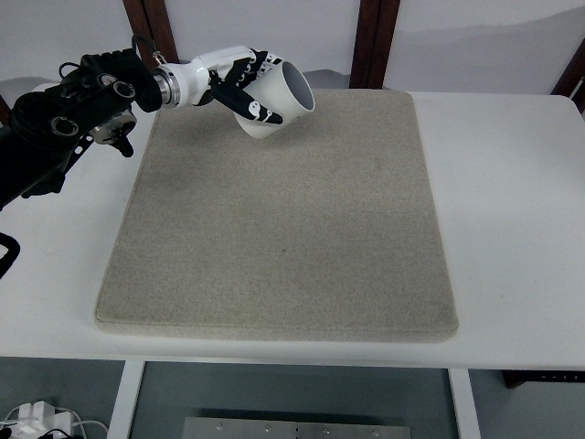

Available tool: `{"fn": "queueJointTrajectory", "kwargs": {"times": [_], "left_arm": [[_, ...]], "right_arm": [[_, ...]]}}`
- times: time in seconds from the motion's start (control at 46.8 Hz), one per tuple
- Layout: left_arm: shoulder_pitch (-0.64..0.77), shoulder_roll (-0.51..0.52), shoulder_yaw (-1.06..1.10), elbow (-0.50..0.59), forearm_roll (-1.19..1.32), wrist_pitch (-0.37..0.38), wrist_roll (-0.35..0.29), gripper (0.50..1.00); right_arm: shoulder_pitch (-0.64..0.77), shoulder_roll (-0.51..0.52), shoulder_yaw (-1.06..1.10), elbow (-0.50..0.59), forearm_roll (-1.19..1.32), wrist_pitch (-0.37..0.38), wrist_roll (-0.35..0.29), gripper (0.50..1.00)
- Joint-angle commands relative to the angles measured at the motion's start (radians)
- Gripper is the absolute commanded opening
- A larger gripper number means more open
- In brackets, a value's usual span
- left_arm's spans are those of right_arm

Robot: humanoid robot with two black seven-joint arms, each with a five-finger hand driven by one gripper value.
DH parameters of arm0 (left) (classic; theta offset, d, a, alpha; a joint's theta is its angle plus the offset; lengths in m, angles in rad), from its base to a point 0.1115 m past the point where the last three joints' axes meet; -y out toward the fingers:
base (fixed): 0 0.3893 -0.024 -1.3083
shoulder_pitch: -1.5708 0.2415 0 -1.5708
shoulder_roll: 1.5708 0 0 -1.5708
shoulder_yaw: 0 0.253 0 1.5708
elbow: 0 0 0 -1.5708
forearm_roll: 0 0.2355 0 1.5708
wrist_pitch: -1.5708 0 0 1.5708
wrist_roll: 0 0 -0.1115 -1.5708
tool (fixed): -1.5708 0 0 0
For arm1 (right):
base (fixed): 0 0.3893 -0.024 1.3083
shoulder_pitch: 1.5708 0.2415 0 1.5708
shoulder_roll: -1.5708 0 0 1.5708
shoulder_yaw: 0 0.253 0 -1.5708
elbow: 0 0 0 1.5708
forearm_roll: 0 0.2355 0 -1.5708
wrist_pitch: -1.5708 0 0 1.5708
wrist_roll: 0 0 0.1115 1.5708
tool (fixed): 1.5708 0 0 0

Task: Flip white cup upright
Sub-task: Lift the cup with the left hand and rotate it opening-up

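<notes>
white cup gripped in left hand's curled fingers, held tilted over the mat's twelve o'clock edge on the worktop, mouth toward two o'clock; partway righted, not yet set upright.

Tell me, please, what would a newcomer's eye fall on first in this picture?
First, the left hand at the middle of the mat's far edge, gripping the white cup, which is tilted with its mouth facing up and to the right. Then the large grey mat covering the middle of the white table.
</notes>
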Motion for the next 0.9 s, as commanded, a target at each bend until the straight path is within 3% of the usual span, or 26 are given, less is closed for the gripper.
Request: {"fn": "queueJointTrajectory", "kwargs": {"times": [0.0,0.513,0.877], "left_arm": [[0.018,0.006,0.0,0.009,-0.055,-0.028,-0.05,0.713],[0.11,0.026,-0.003,0.162,-0.362,-0.194,-0.245,0.713],[0.194,0.014,-0.143,0.202,-0.398,-0.228,-0.305,0.72]], "right_arm": [[0.0,0.0,0.0,0.0,0.0,0.0,0.0,0.952],[0.0,0.0,0.0,0.0,0.0,0.0,0.0,0.952],[0.0,0.0,0.0,0.0,0.0,0.0,0.0,0.952]]}}
